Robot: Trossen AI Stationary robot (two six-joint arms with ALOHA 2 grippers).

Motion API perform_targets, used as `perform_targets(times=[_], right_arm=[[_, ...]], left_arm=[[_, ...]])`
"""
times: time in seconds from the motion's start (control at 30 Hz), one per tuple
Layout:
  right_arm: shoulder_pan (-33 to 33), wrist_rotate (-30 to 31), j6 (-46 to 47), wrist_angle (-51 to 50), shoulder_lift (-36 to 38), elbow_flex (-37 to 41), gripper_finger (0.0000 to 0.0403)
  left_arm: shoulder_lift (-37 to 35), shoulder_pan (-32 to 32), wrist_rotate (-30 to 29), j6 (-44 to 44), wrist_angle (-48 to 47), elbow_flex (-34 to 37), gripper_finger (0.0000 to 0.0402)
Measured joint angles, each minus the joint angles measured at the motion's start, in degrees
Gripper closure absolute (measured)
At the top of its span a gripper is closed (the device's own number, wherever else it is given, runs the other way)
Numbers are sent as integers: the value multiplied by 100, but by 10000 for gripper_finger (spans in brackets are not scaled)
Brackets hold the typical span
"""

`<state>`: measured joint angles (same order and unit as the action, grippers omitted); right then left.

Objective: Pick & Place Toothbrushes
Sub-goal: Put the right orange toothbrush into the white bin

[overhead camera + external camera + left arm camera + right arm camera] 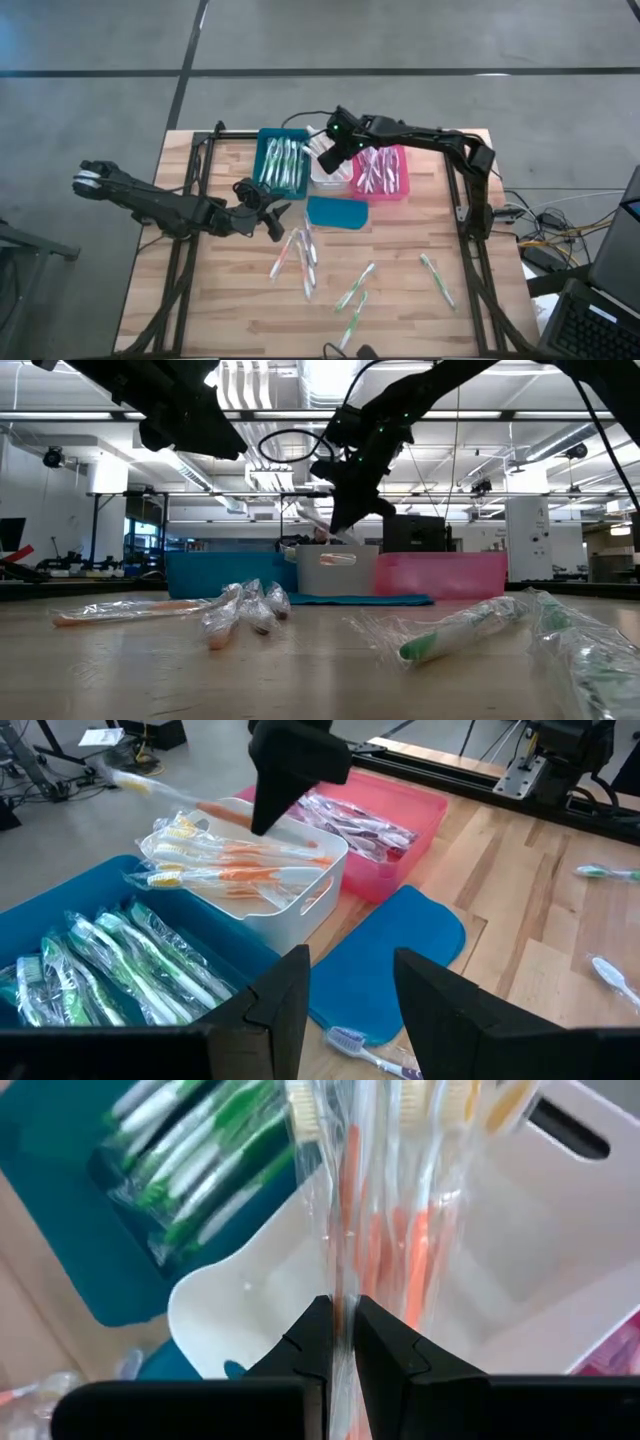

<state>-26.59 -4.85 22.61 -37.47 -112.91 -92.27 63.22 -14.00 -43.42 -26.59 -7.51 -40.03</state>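
Three bins stand at the far side: a teal one [283,163] with green toothbrushes, a white one [331,176] with orange toothbrushes [240,870], and a pink one [384,172] with pink ones. My right gripper [343,1330] hangs over the white bin, shut on a wrapped orange toothbrush [350,1200]. My left gripper [350,1005] hovers open near the flat teal lid [336,212], with nothing between its fingers. Several wrapped toothbrushes [300,255] lie loose on the table. My right gripper pinches the wrapped orange toothbrush by its handle [345,1285] between its two fingers. The fingers slant down from the table's right and far side. The toothbrush is lifted, reaching ahead over the white bin's inside, and one end [140,783] sticks out beyond the gripper.
A purple toothbrush [372,1055] lies just below my left gripper by the lid's edge. More loose ones lie at the near middle [355,287] and near right [437,278]. Black frame rails [470,210] run along the table's sides.
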Motion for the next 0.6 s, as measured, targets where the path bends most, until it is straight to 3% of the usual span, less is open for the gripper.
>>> perform_targets(times=[0.6], right_arm=[[107,29,596,-250,-121,44,379]], left_arm=[[0,-2,7,-9,-21,0,250]])
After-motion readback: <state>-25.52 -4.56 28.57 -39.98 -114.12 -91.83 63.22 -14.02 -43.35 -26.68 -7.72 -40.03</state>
